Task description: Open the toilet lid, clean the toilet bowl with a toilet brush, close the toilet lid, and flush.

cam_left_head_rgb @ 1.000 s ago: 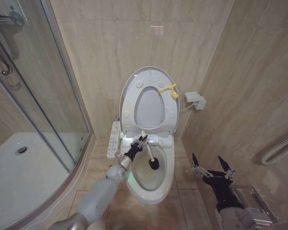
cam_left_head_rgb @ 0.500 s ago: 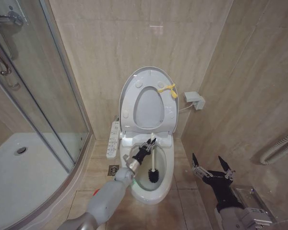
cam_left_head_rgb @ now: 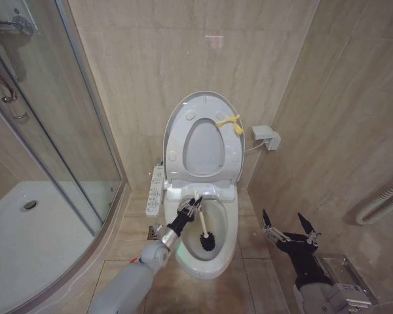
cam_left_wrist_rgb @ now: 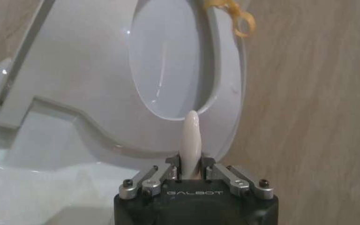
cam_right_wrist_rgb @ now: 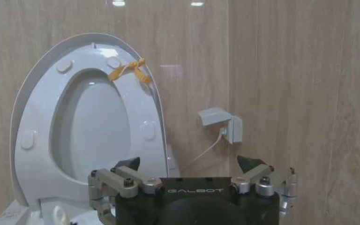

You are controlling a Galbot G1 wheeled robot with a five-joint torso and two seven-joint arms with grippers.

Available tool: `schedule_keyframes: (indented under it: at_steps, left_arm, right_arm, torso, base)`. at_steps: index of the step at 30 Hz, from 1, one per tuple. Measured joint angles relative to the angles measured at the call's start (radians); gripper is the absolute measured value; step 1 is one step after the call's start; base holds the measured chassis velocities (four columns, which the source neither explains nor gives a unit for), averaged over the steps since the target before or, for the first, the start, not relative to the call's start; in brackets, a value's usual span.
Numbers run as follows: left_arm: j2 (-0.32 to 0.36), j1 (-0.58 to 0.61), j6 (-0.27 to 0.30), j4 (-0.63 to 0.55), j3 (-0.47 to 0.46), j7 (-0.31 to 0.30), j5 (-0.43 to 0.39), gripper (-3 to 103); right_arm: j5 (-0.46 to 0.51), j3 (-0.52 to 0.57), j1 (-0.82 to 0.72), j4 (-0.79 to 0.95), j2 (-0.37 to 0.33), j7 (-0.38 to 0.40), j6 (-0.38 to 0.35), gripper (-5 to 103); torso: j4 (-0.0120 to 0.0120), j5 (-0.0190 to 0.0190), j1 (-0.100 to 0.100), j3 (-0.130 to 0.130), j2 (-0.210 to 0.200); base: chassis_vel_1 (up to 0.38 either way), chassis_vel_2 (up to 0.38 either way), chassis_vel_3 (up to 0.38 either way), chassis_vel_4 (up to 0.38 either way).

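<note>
The toilet lid point(cam_left_head_rgb: 203, 148) stands upright against the back wall with the seat ring point(cam_left_head_rgb: 177, 140) raised against it, and a yellow loop tag point(cam_left_head_rgb: 231, 122) hangs at its top edge. Below it the toilet bowl point(cam_left_head_rgb: 230, 226) lies open. My left gripper point(cam_left_head_rgb: 191, 210) is shut on the white handle of the toilet brush point(cam_left_head_rgb: 201, 222), whose dark bristle head point(cam_left_head_rgb: 207, 243) is down inside the bowl. The left wrist view shows the cream tip of the toilet brush point(cam_left_wrist_rgb: 192, 133) rising out of the left gripper point(cam_left_wrist_rgb: 191, 169). My right gripper point(cam_left_head_rgb: 289, 229) hangs open to the right of the toilet, holding nothing.
A glass shower enclosure point(cam_left_head_rgb: 65, 131) with a white tray point(cam_left_head_rgb: 26, 229) fills the left. The button panel point(cam_left_head_rgb: 156, 191) sits on the bowl's left side, a floor drain point(cam_left_head_rgb: 154, 230) below it. A wall box point(cam_left_head_rgb: 265, 136) and a ribbed hose point(cam_left_head_rgb: 380, 203) are on the close right wall.
My left gripper swung right with the brush, then back left. The bristle head moved lower in the bowl. The right arm has not moved.
</note>
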Motion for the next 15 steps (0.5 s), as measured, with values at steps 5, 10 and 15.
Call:
schedule_keyframes:
  at_steps: [5, 10, 15]
  left_arm:
    - [0.038, 0.029, -0.002, -0.018, -0.021, 0.006, 0.068, 20]
    - [0.071, 0.049, -0.002, -0.042, -0.051, 0.015, 0.111, 20]
    - [0.109, 0.080, 0.002, -0.068, -0.075, 0.020, 0.145, 20]
  right_arm:
    - [0.000, 0.000, 0.000, 0.000, 0.000, 0.000, 0.000, 100]
    - [0.000, 0.000, 0.000, 0.000, 0.000, 0.000, 0.000, 100]
    - [0.000, 0.000, 0.000, 0.000, 0.000, 0.000, 0.000, 100]
  torso:
    - [0.0005, 0.0003, 0.000, 0.000, 0.000]
    - [0.0000, 0.0003, 0.000, 0.000, 0.000]
    - [0.0002, 0.0002, 0.000, 0.000, 0.000]
  base:
    - [0.000, 0.000, 0.000, 0.000]
    - [0.000, 0.000, 0.000, 0.000]
    - [0.000, 0.000, 0.000, 0.000]
